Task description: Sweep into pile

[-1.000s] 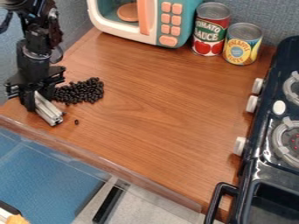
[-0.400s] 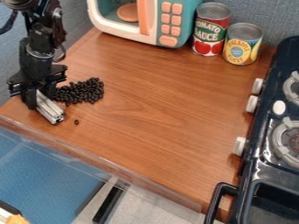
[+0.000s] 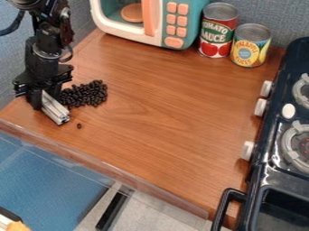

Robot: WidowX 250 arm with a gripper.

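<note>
The black two-finger gripper (image 3: 46,100) is hanging down at the left of the view, over the brown wood-grain counter (image 3: 163,113). Its fingers are holding a silver, ribbed metal bar (image 3: 55,109), which is sticking out between them, slanting down towards the counter's front edge. The small, glossy black beans (image 3: 87,94) are lying on the counter in a loose, uneven heap, just beside the gripper and the bar, on the side facing the middle of the counter. One single black bean (image 3: 79,126) is lying apart from the heap, near the bar's lower end.

Behind, a teal and white toy microwave with orange buttons (image 3: 174,27) is standing at the back. A red tomato can (image 3: 217,31) and a yellow and blue pineapple can (image 3: 250,46) are standing upright side by side. A black toy stove with white knobs (image 3: 265,169) is standing along the right.
</note>
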